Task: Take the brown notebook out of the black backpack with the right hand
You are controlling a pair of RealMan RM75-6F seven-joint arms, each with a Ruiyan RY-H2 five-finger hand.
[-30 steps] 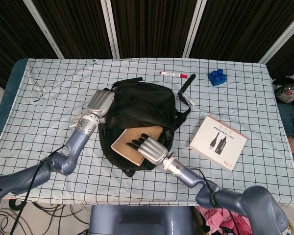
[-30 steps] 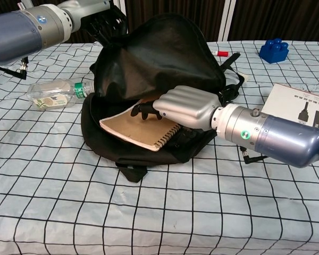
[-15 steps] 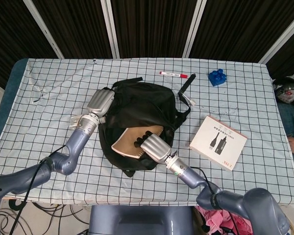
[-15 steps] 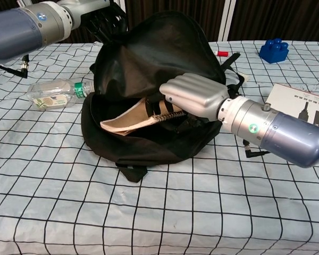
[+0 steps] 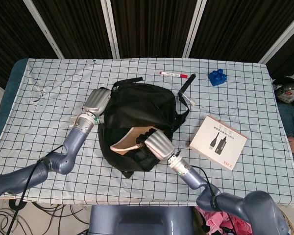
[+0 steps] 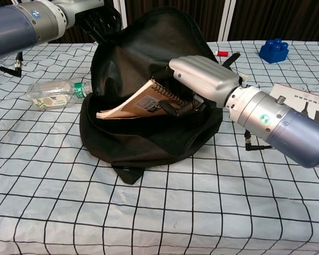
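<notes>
Right robot hand (image 6: 204,79) grips the spiral-bound end of the notebook (image 6: 133,101), fingers closed over its upper edge and the thumb under it. Notebook is tilted, bound end raised, its lower part inside the mouth of the backpack (image 6: 149,53); in the head view the notebook (image 5: 123,142) shows as a tan wedge in the opening beside the right robot hand (image 5: 158,144). Backpack (image 5: 142,105) lies on the counter (image 5: 49,83), which is covered by a white cloth with a black grid.

Left robot hand (image 5: 97,102) rests against the left upper side of the backpack; whether it holds the fabric or only touches it cannot be told. In the chest view the left robot hand (image 6: 98,18) sits at the backpack's upper left edge, dark fingers against the fabric.

Other items: a plastic bottle (image 6: 56,91) lying on its side just left of the backpack; a red marker (image 5: 175,75) beyond the backpack; a blue block (image 5: 216,77) near the far right; a white box (image 5: 218,142) printed with a cable picture, right of the backpack and apart from it. One backpack strap (image 5: 185,87) extends toward the marker.
</notes>
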